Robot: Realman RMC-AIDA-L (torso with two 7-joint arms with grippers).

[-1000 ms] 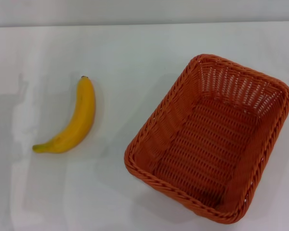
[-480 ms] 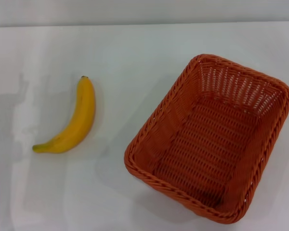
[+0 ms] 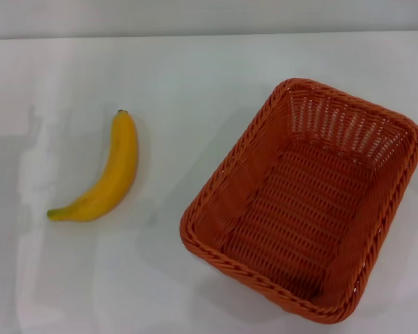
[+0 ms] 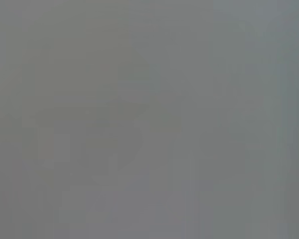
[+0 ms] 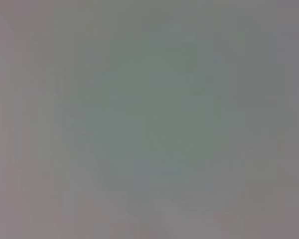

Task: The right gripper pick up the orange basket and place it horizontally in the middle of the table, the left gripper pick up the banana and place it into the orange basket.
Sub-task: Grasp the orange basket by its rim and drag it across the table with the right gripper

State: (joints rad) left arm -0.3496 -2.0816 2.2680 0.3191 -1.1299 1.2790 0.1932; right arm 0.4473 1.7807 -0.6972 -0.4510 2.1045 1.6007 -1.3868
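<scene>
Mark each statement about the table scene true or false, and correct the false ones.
1. The banana lies inside the basket. False: it lies on the table, apart from the basket and on the robot's left of it.
2. The basket is empty. True.
3. The basket sits square to the table's edges. False: it is turned at an angle.
4. The banana's dark tip points away from the robot. True.
5. A tool is gripping the basket's rim. False: only a bit of the left tool shows, at the left edge of the head view, and nothing touches the basket.
</scene>
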